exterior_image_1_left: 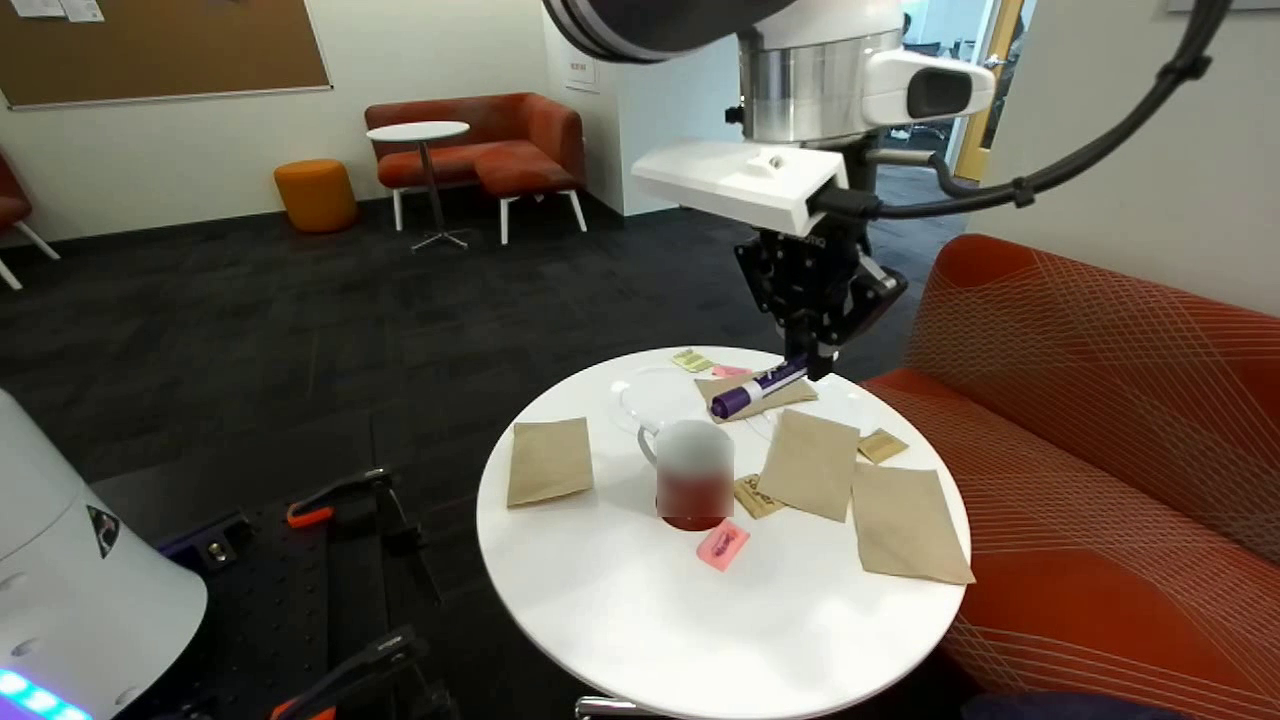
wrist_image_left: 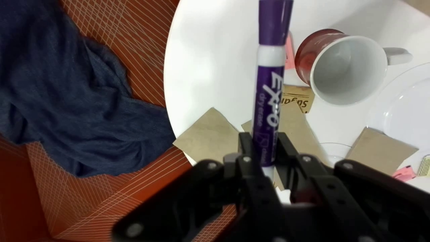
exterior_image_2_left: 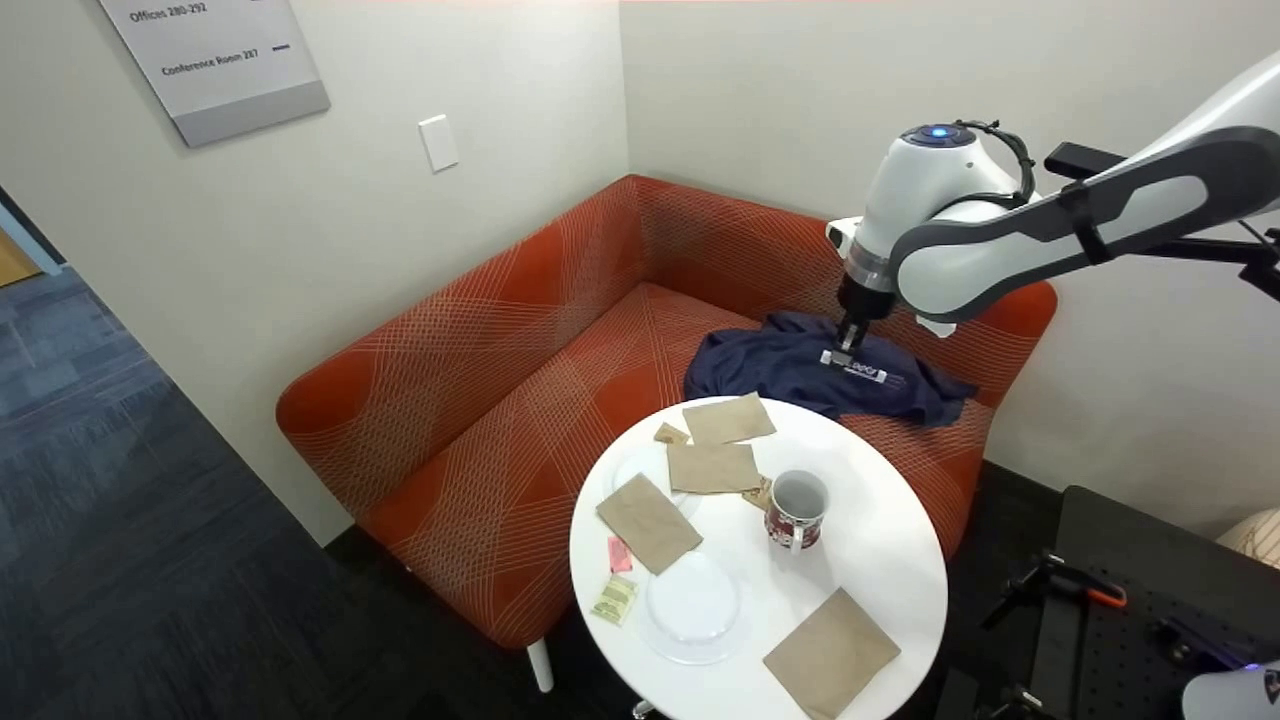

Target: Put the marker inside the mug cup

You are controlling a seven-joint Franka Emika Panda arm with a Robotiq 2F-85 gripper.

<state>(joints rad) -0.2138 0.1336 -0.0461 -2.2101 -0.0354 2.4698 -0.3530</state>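
The purple Expo marker [exterior_image_1_left: 758, 388] is held near its white rear end by my gripper [exterior_image_1_left: 812, 360], with its capped end pointing out and free. It also shows in the other exterior view [exterior_image_2_left: 862, 370] and the wrist view [wrist_image_left: 270, 90]. My gripper [wrist_image_left: 265, 144] is shut on it, one finger on each side, raised above the table. In an exterior view the gripper [exterior_image_2_left: 845, 352] appears against the navy cloth. The dark red mug [exterior_image_1_left: 692, 478] stands upright on the table, apart from the marker. In the wrist view the mug [wrist_image_left: 349, 70] is right of the marker, its pale inside visible.
The round white table [exterior_image_1_left: 700, 640] bears several tan paper squares [exterior_image_1_left: 550, 462], clear plates [exterior_image_2_left: 693, 597], a sugar packet [wrist_image_left: 297, 97] by the mug and a pink packet [exterior_image_1_left: 723, 545]. An orange-red couch [exterior_image_2_left: 560, 400] with a navy cloth [exterior_image_2_left: 750, 365] borders the table.
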